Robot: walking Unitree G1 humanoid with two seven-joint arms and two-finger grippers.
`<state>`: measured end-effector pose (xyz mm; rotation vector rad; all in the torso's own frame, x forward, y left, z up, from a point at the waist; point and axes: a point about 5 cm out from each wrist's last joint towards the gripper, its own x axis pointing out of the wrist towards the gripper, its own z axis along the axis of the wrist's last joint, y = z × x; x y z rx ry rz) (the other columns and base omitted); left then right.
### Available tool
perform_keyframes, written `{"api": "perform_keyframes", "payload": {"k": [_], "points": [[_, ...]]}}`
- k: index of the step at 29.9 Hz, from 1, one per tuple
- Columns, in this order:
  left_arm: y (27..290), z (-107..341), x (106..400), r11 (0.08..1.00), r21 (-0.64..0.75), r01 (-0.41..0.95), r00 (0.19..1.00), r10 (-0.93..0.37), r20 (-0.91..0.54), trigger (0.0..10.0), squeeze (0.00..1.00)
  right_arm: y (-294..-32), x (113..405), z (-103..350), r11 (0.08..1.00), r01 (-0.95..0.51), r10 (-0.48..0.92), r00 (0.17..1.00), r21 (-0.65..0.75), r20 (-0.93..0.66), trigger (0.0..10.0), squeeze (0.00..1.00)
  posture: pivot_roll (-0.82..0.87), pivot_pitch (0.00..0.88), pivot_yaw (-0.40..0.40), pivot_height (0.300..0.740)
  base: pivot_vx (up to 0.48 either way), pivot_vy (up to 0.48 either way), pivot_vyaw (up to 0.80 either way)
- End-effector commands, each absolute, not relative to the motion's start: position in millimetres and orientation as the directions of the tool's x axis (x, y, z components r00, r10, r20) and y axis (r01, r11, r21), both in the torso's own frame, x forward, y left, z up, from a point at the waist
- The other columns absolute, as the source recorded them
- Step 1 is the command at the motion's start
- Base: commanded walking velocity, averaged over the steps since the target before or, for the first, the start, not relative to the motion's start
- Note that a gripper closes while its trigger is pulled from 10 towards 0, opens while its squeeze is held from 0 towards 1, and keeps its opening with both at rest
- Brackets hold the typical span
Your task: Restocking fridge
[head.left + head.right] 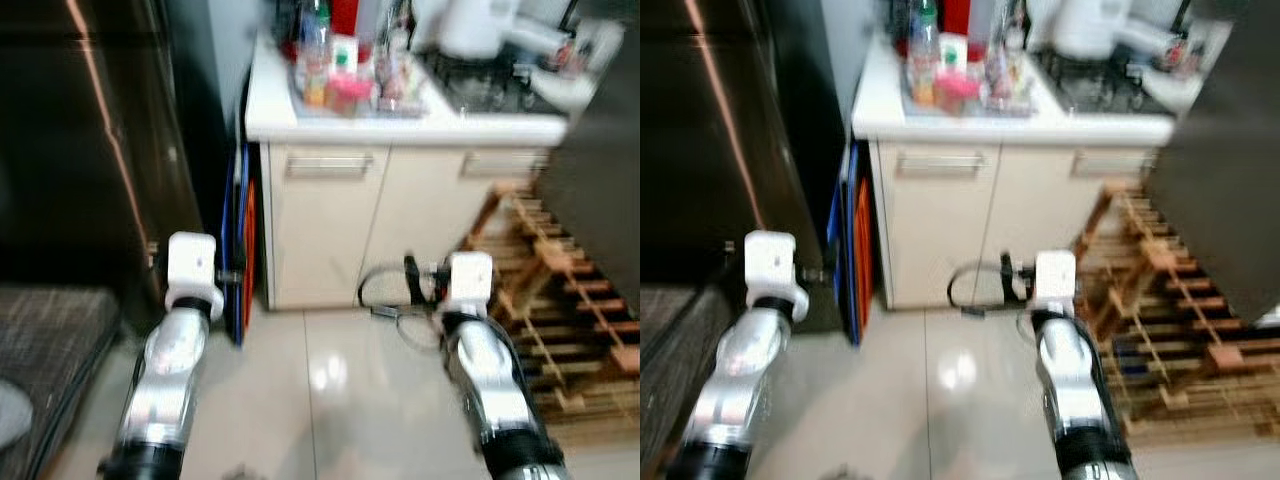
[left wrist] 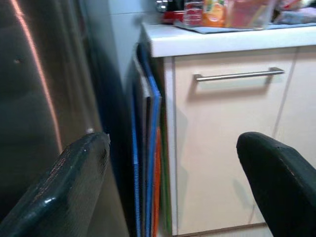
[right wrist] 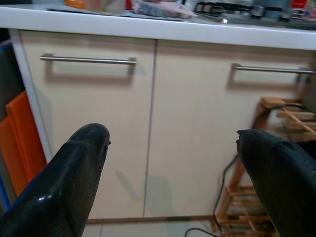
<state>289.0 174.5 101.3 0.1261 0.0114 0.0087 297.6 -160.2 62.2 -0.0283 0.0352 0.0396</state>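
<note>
Fridge front (image 1: 80, 150), dark and glossy, is standing blurred just beside the left hand (image 2: 168, 182); bottles (image 1: 325, 60) are crowding the white counter (image 1: 400, 128) beyond both spread-fingered, empty hands, right hand (image 3: 173, 182) facing cream cabinet doors (image 3: 94, 123).

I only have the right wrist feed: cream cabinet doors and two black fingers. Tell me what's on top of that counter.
Observer: A grey mat with bottles, a tub and packets sits on the white counter, with an orange-filled bottle at its left end.
Operator: Now say what stands left of the cabinet.
Observer: A dark, glossy fridge, its door closed.
Operator: Report what fills the gap between them.
Observer: Flat blue and orange boards, standing on edge against the cabinet's side.
Operator: Give me the left gripper.
Observer: The left gripper is open and empty, held low and pointing at that gap.
</note>
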Motion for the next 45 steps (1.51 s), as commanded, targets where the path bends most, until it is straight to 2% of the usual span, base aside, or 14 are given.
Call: {"api": "perform_keyframes", "payload": {"k": [1, 9, 13, 19, 45], "points": [[171.2, 103.9, 290.8, 0.992, 0.128, 0.005, 1.0, -0.005, -0.004, 10.0, 0.0, -164.6, 298.4, 65.9, 0.999, -0.028, 0.028, 0.999, -0.035, -0.019, 10.0, 0.0, 0.0, 0.0, -0.012, 0.74, 0.0, 0.0, 0.0], [171.0, 103.4, 290.6, 0.992, 0.124, 0.008, 1.0, -0.007, -0.004, 10.0, 0.0, -164.3, 298.9, 64.4, 0.998, -0.03, 0.028, 0.999, -0.051, -0.03, 10.0, 0.0, 0.0, 0.0, 0.0, 0.74, 0.0, 0.0, 0.0], [164.0, 98.6, 287.7, 0.997, 0.058, -0.043, 0.999, 0.044, -0.007, 10.0, 0.0, -152.9, 308.9, 73.7, 0.996, -0.092, 0.092, 0.996, -0.002, -0.012, 10.0, 0.0, 0.0, 0.0, -0.018, 0.74, 0.0, 0.0, 0.0], [163.3, 99.6, 288.1, 0.997, 0.065, -0.04, 0.999, 0.04, 0.003, 10.0, 0.0, -152.4, 309.3, 74.4, 0.995, -0.1, 0.1, 0.995, 0.003, -0.01, 10.0, 0.0, 0.0, 0.0, -0.019, 0.74, 0.0, 0.0, 0.0], [157.0, 114.0, 291.1, 0.998, 0.064, -0.005, 0.996, -0.001, 0.092, 10.0, 0.0, -152.5, 314.1, 83.3, 0.995, -0.099, 0.099, 0.994, -0.005, 0.039, 10.0, 0.0, 0.0, 0.0, -0.016, 0.74, 0.48, 0.0, 0.0]]}}
